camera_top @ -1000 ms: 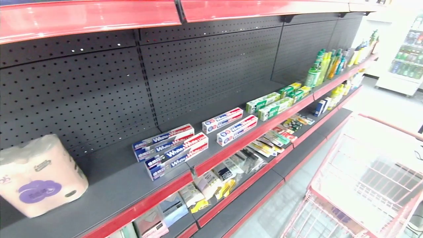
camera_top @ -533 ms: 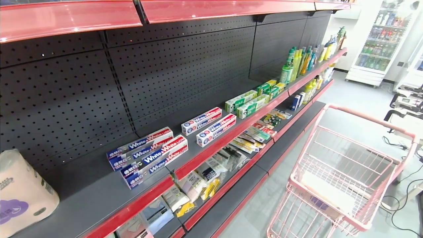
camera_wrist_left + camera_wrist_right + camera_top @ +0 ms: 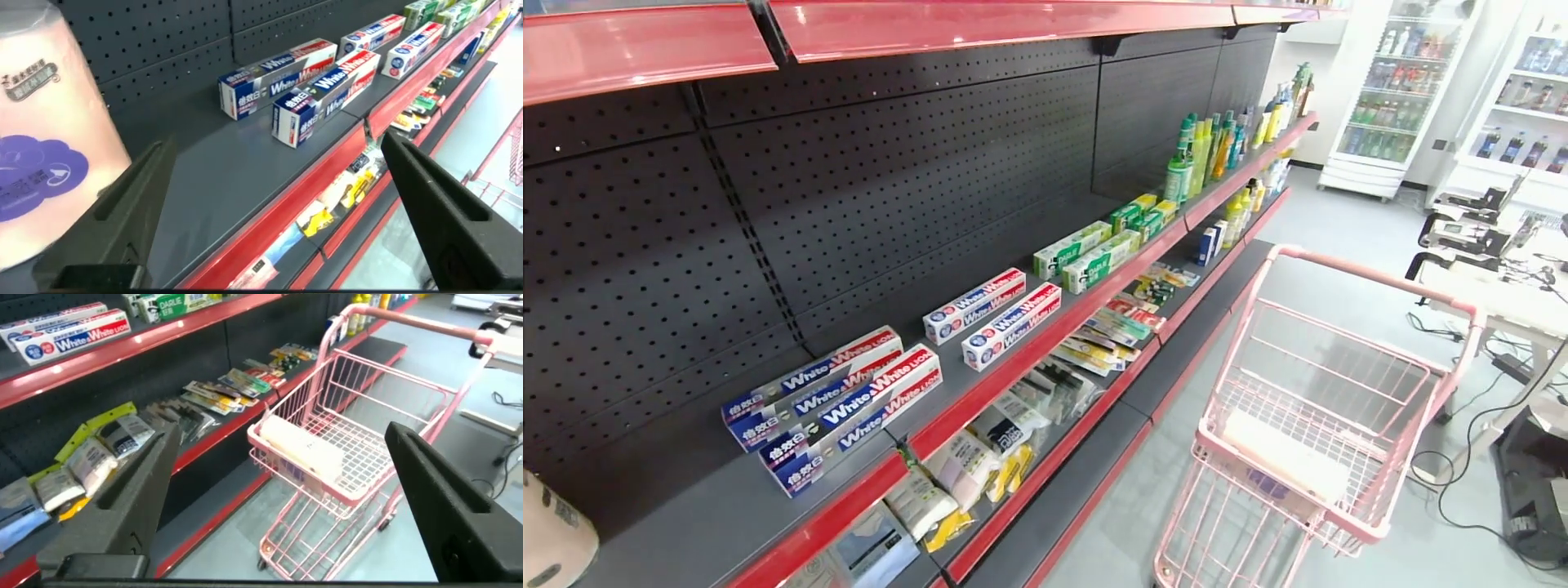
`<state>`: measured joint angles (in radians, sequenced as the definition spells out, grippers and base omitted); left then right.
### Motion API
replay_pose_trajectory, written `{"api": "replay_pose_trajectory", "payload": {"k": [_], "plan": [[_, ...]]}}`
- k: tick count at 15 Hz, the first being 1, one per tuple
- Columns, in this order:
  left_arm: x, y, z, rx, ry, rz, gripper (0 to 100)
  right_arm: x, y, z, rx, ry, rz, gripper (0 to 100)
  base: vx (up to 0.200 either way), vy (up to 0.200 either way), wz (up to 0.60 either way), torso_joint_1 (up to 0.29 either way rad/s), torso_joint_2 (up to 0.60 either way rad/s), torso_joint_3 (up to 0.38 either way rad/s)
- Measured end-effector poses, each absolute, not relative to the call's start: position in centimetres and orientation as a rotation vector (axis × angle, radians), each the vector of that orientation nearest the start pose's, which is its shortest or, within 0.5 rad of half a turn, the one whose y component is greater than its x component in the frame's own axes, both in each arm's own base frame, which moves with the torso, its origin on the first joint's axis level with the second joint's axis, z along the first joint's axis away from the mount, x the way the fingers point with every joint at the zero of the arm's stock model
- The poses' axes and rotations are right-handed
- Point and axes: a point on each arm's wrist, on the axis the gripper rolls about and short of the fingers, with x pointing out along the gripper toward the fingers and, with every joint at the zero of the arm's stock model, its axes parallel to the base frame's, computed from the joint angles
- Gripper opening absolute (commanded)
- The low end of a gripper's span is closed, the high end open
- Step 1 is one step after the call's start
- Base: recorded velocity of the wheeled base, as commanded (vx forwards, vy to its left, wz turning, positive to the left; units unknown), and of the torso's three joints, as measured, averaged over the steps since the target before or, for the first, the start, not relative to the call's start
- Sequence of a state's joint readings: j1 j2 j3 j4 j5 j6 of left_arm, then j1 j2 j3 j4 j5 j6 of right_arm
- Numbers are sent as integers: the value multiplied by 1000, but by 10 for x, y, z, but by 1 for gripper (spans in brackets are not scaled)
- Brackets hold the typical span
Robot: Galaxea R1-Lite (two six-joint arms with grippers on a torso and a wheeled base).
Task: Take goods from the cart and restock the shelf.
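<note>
A pink wire cart stands in the aisle to the right of the shelf. A white flat package lies in its upper basket, and the right wrist view shows this package too. My right gripper is open and points toward the cart, short of it, holding nothing. On the grey middle shelf lie red-white-blue toothpaste boxes, and a toilet paper pack sits at the far left. My left gripper is open in front of that shelf, pointing toward it and short of the toothpaste boxes.
Green toothpaste boxes and bottles sit farther along the shelf. The lower shelf holds bagged goods and toothbrush packs. Drink fridges stand at the back right, and a desk with cables is to the right.
The whole head view has swung to the right, so the shelf goods slide left in the picture and the cart comes fully into view. Nothing on the shelf itself has moved.
</note>
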<state>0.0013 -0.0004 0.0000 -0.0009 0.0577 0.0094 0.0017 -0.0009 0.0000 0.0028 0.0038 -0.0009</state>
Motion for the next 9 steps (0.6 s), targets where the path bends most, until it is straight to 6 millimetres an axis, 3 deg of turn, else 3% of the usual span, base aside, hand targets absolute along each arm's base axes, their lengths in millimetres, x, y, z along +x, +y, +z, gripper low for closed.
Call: {"api": "replay_pose_trajectory", "payload": {"k": [6,9], "plan": [[-23,1,76,9,-1,59,100,-18,0,83,41,64,2,100,0,0,0,0,0,0],[-23,1,76,7,-1,59,100,-11,0,135,122,55,-23,100,0,0,0,0,0,0]]}}
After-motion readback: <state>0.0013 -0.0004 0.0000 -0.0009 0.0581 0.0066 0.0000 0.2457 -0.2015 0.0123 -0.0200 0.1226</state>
